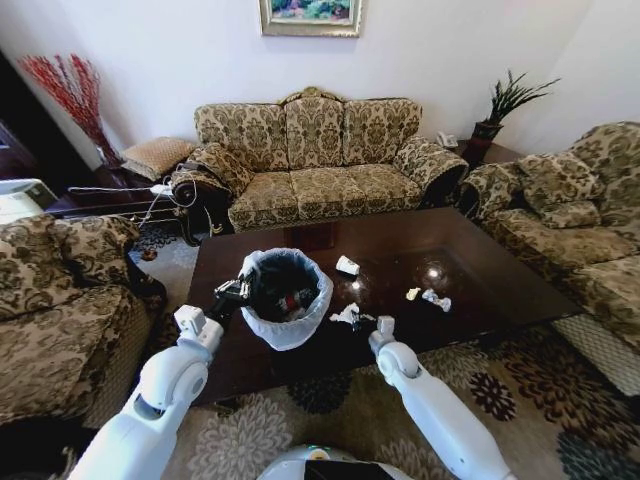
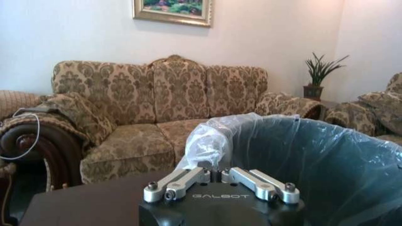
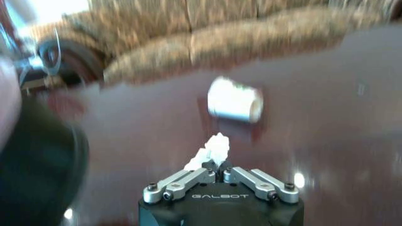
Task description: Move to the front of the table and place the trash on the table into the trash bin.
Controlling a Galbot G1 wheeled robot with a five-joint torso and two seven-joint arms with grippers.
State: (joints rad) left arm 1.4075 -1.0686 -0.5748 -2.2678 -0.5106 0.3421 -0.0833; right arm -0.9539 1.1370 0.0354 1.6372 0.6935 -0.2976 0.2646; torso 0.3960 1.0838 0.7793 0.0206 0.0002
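Right gripper [image 3: 219,165] closed on crumpled tissue [image 3: 210,151], white wad poking out between the fingertips, low over the table [image 1: 480,290] just beside the bin [image 1: 287,298]. Left gripper [image 2: 215,170] pinched shut on the bag rim [image 2: 207,141], holding the bin at its left edge. Bin standing on the table near the front left, bag folded over the rim, some litter already inside.

Step in hand, as judged: carry tissue over the bin mouth and drop. To do well: lift clear of the rim before crossing, since catching the bag could tip the bin or pull the liner; release only once above the black inside, not over the rim fold. Keep left grip steady so the mouth stays open. Tissue light and soft, may cling to a finger, so open fully.

Still on the table: cup [image 1: 347,265] on its side beyond the bin, wrapper scraps [image 1: 436,299] and a small bit [image 1: 412,294] toward the right, well apart from the bin. Task partway, by the look of it.

Surface: glossy dark wood, glare spots, slippery for pinching flat scraps. Room: patterned sofa [image 1: 315,160] behind, armchairs both sides, framed picture [image 1: 310,15] on wall, plant [image 1: 505,105] at right corner, red twigs [image 1: 70,90] at left, floral rug [image 1: 520,390] underfoot.
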